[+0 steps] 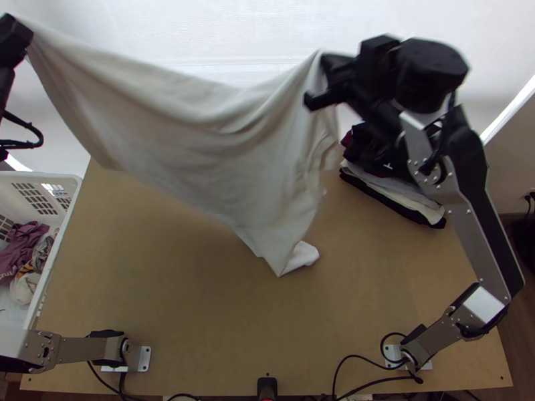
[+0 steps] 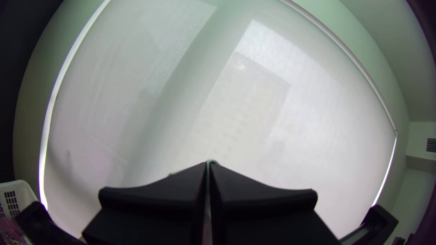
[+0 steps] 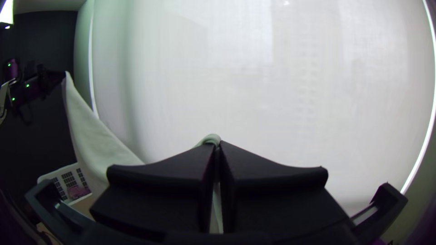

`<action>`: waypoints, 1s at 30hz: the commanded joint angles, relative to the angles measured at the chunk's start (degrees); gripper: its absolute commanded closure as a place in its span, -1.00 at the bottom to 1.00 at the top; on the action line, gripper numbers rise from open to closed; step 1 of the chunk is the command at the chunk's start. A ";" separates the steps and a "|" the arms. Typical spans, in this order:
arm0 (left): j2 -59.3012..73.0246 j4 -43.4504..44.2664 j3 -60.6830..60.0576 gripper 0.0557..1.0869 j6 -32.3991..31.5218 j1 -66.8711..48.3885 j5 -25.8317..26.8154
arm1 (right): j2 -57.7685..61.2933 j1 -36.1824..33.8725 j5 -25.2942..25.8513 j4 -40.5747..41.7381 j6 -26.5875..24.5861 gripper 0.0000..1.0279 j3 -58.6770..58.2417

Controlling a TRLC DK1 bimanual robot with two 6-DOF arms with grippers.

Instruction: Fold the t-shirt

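The pale grey t-shirt [image 1: 221,134] hangs stretched in the air between both grippers, its lower end coming down near the middle of the table. At the top left, my left gripper [image 1: 27,30] holds one upper corner. My right gripper [image 1: 322,63], right of centre, holds the other upper part. In the left wrist view, my left gripper [image 2: 208,165] is shut with a bit of cloth at its tips. In the right wrist view, my right gripper [image 3: 216,144] is shut on a small fold of the shirt [image 3: 100,145], which slopes off toward the left arm.
A white basket [image 1: 67,200] with mixed clothes stands at the table's left side. A stack of folded clothes [image 1: 394,190] lies at the back right, below the right arm. Cables run along the near edge of the wooden table [image 1: 167,294].
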 commanded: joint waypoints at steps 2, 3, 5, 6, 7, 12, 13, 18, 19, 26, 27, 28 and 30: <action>-0.17 4.86 2.05 0.93 0.55 0.83 -2.73 | 0.31 -4.09 0.41 6.79 -4.47 0.95 0.71; -0.43 5.65 2.05 0.93 0.55 1.10 -2.91 | 0.13 -4.62 0.41 8.02 -5.52 0.95 0.71; -0.87 6.44 1.97 0.93 0.55 1.89 -3.26 | -0.75 -5.85 0.32 11.01 -6.31 0.95 0.71; -1.31 7.06 1.79 0.93 0.55 2.42 -3.26 | -1.36 -6.29 0.24 11.97 -6.58 0.95 0.71; -1.83 7.59 1.70 0.92 0.55 2.68 -3.34 | -2.07 -6.46 0.24 13.03 -7.10 0.95 0.71; -5.97 8.91 0.91 0.93 0.81 4.09 -3.78 | -7.95 -7.17 0.24 14.26 -7.46 0.95 0.09; -6.93 8.91 0.56 0.93 0.90 4.09 -4.40 | -9.45 -7.26 0.32 14.26 -7.37 0.95 -0.35; -12.73 8.91 -1.37 0.93 0.90 4.97 -4.66 | -16.48 -9.10 0.68 14.17 -7.37 0.95 -1.93; -13.88 8.91 -1.72 0.93 0.99 4.97 -4.66 | -17.62 -9.54 0.76 13.91 -7.37 0.95 -1.93; -22.84 15.32 -9.72 0.93 2.48 5.49 -4.66 | -25.80 -12.35 0.76 11.97 -8.33 0.95 -1.93; -23.81 15.32 -10.16 0.93 2.66 5.67 -4.66 | -27.20 -12.62 0.85 11.10 -8.33 0.95 -2.02; -25.13 15.41 -10.78 0.93 3.01 5.67 -4.66 | -28.52 -13.14 1.03 9.86 -8.25 0.95 -2.02; -27.32 15.15 -11.48 0.93 3.36 5.76 -4.66 | -31.33 -13.41 1.29 7.23 -8.25 0.95 -2.28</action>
